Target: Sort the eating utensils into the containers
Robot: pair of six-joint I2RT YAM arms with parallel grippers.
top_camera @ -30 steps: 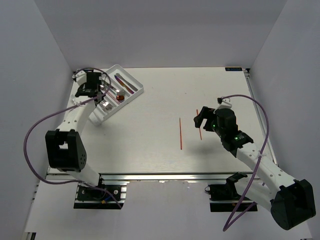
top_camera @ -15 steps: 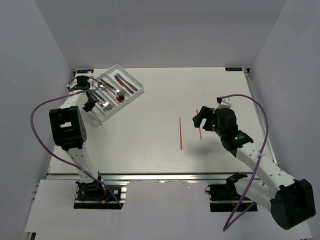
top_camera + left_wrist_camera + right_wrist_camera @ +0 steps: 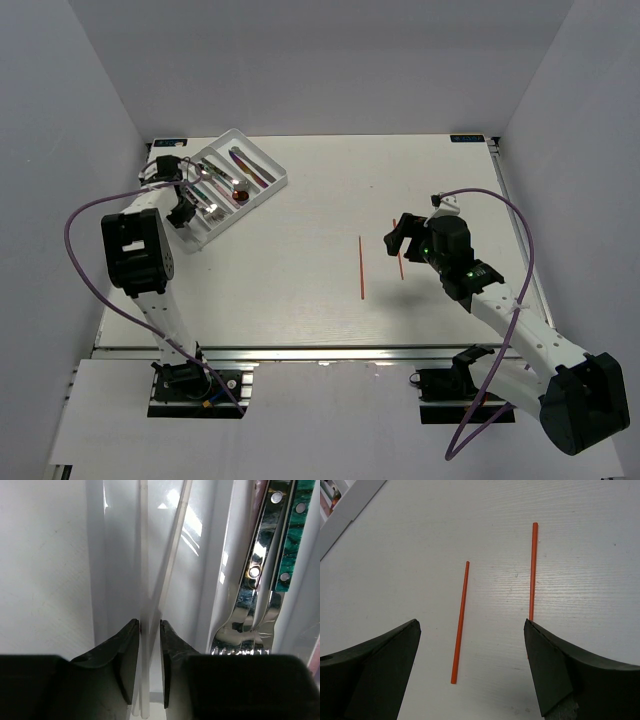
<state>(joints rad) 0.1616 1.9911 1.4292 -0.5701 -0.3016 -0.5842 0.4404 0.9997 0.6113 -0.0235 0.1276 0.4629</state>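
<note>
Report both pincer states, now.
Left pincer: nearly closed around thin pale strips at the tray; grip cannot be told.
Right pincer: open, empty, above two red sticks.

**Item counts, all views.**
- White rectangular plastic cutlery tray (image 3: 282,181): one, at 10 o'clock on the white table (image 3: 300,310).
- Thin red sticks: two, lying apart on the table. One (image 3: 361,267) is at 4 o'clock from centre, the other (image 3: 400,268) at 3 o'clock.
- Red-bowled spoon (image 3: 240,195): one, inside the tray.
- Riveted handles, left wrist view: two side by side, one polished silver handle (image 3: 260,545) and one green handle (image 3: 292,530).
- Other silver and iridescent pieces in the tray: too small to count.
- White-and-black robot arms: two, one (image 3: 135,260) at 8 o'clock and one (image 3: 500,300) at 4 o'clock.
</note>
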